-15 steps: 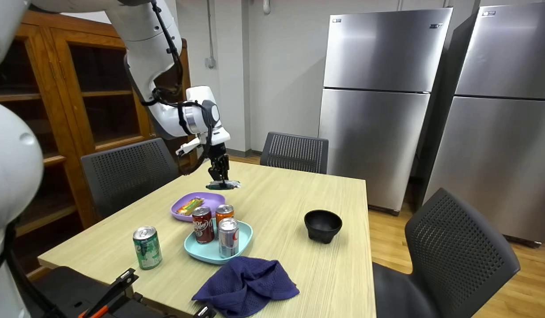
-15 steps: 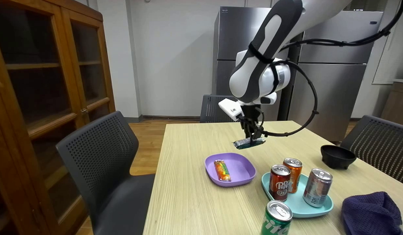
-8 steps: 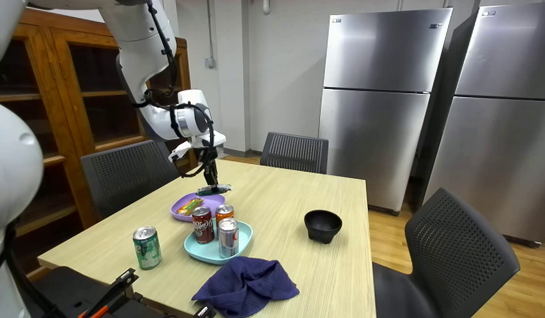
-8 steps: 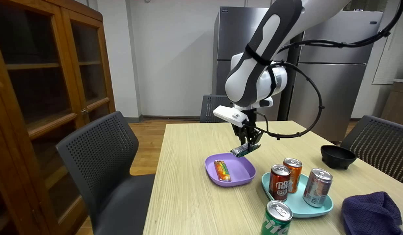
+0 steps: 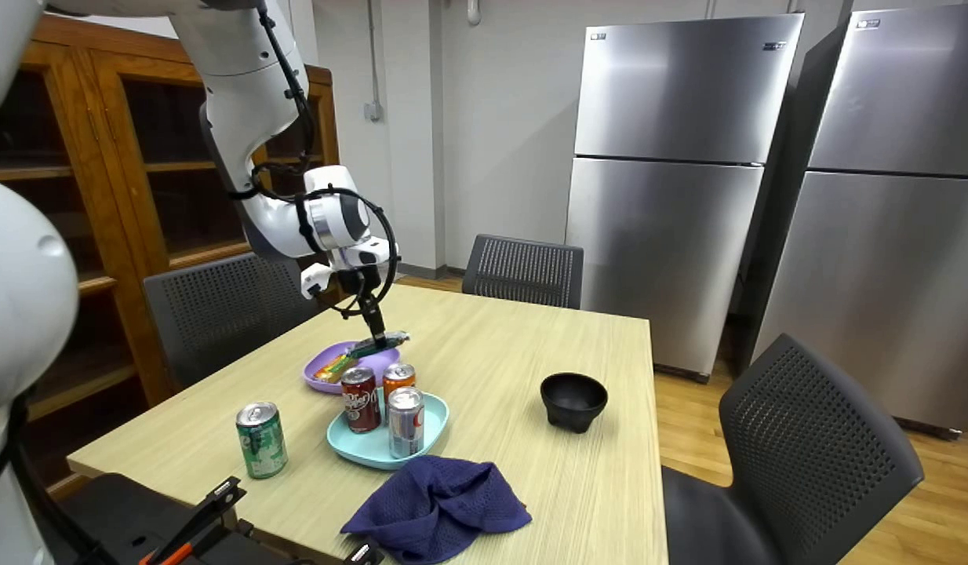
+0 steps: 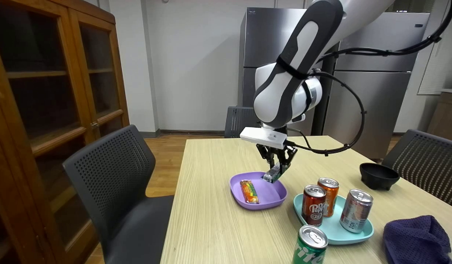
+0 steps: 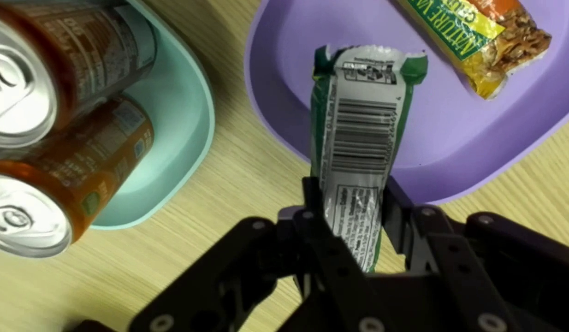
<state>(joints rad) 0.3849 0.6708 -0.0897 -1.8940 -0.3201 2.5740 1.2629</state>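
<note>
Saw the gripper (image 7: 353, 193) clamped on a green-and-silver wrapped bar (image 7: 359, 159), with black fingers (image 7: 397, 210) against its two long sides; noticed a barcode (image 7: 365, 131) on the silver face, turned up to the wrist view; found this held bar in the air at the rim of the purple tray (image 7: 446, 133), with the free end over the inside of the tray; could not judge surely the height above the tray; noticed, lying inside the purple tray, a yellow-and-green bar (image 7: 473, 34), apart from the held one in the wrist view; found just beside the purple tray a turquoise tray (image 6: 336, 234), with three cans standing upright in it; distinguished there a dark red can (image 6: 314, 209), an orange can (image 6: 331, 200) next to it, and a silver can (image 6: 356, 211), farther from the purple tray than these two; saw, on the table (image 5: 523, 353) and well apart from the purple tray, a green can (image 5: 262, 443), upright and outside of both trays; found a crumpled dark blue cloth (image 5: 445, 502) past the turquoise tray, counted from the purple tray; saw a black bowl (image 5: 574, 412) also well apart from the purple tray, in both exterior views.
</note>
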